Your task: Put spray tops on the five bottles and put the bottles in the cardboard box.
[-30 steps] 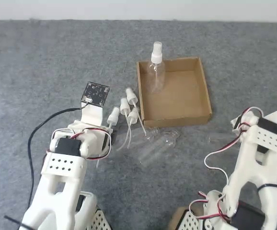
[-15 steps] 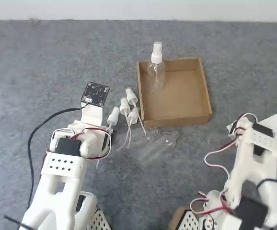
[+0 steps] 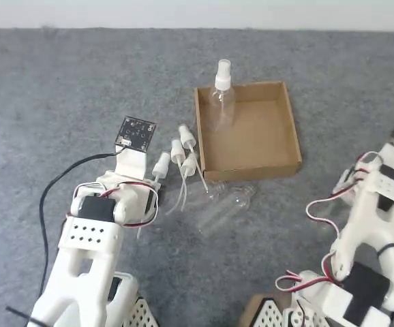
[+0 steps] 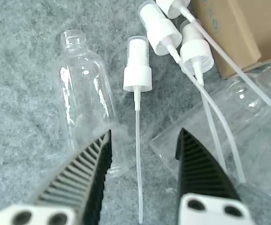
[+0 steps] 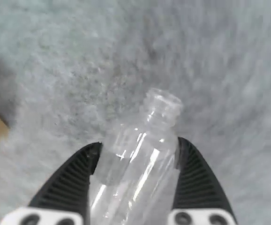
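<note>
Grey felt-like matting (image 3: 61,82) covers the table. In the high view the cardboard box (image 3: 258,139) sits in the upper centre of the frame, open side up. A capped bottle (image 3: 221,102) stands upright in its upper left corner, the white sprayer rising above the rim. Just left of the box's lower left corner lie four loose spray tops (image 3: 176,151), heads close together and thin dip tubes trailing toward the bottom of the frame. Directly below the box's front wall, clear topless bottles (image 3: 228,203) lie on their sides; how many overlap there is hard to tell.

The left arm (image 3: 101,231) takes up the lower left of the high view. In its wrist view the left gripper (image 4: 145,133) hangs above the matting with its jaws wide apart, holding nothing. One spray top (image 4: 137,75) lies ahead of the black fingers (image 4: 91,173), its tube running straight back between them. An open-necked bottle (image 4: 86,103) lies just beside it without touching, and three more tops lie crossed next to a corner of the box.

The right arm (image 3: 377,204) stands at the right edge of the high view, well right of the box. In its wrist view the right gripper (image 5: 139,143) is clamped on a clear bottle (image 5: 140,154). A ribbed jaw presses each side of the body, and the open threaded neck pokes out past them.
</note>
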